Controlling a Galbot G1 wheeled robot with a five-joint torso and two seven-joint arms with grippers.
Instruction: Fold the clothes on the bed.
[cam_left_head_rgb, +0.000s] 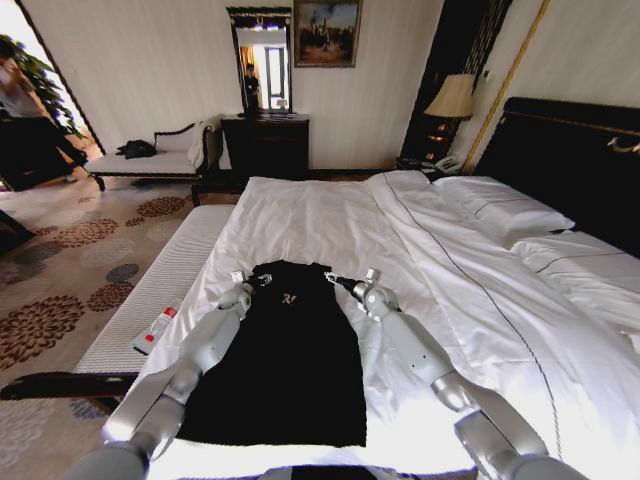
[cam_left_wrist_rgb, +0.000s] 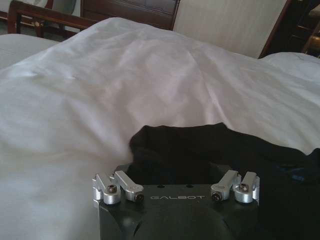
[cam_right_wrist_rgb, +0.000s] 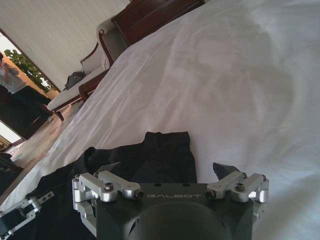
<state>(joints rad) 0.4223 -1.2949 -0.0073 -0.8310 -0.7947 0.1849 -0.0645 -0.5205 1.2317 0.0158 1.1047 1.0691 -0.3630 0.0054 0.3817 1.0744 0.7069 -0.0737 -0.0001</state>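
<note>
Both grey forearms fill the bottom of the head view, reaching forward on either side of the black T-shirt, which lies flat on the white duvet of the bed near the foot end, its hem toward the robot and its collar away. Small pale lettering shows on the chest just below the collar. The garment reads as a long dark rectangle; no sleeves stick out at the sides.

At the far end of the shirt, the left pincer sits at the left shoulder corner and the right pincer at the right shoulder corner, each low over the fabric edge. In the left wrist view the left pincer's linkages spread apart over dark cloth, and the fingertips are only faint against the black fabric; the pincer is open and not gripping. In the right wrist view the right pincer has its fingers apart, one side over the shirt's corner and the other over bare sheet.

Beyond the shirt, white pillows lean by the dark headboard. Left of the bed, a pale bench carries a small red-and-white object.
</note>
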